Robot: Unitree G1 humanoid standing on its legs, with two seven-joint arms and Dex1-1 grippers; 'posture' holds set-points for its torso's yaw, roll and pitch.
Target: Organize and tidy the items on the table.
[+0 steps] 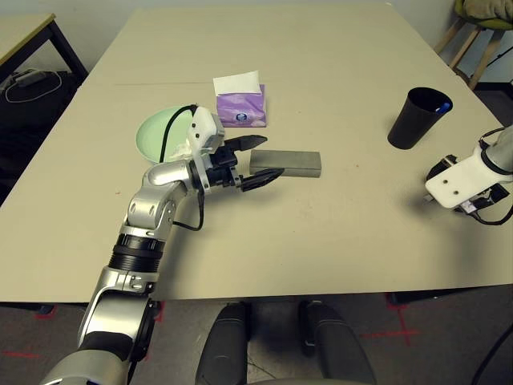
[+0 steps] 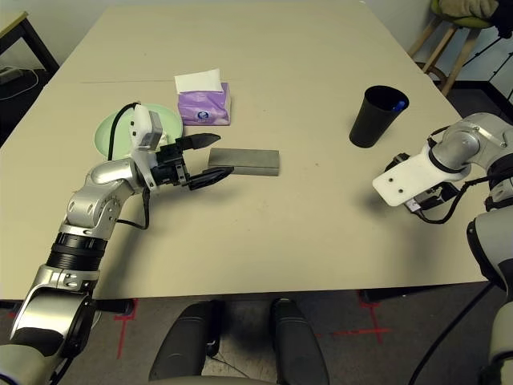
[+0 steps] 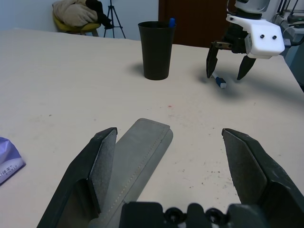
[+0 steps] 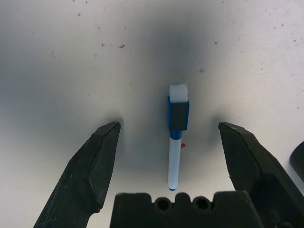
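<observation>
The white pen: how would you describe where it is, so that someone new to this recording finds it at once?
Start at the beige table and go to the black cup near its right side. Just nearer the robot than the cup hangs the right claw, open and pointing down. The pen lies flat on the table between its fingers: a slim white barrel with a blue collar, the only thing lying there.

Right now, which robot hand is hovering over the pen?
The right gripper. It points down with its fingers spread on either side of the white and blue pen. The left gripper is at the grey case instead.
</observation>
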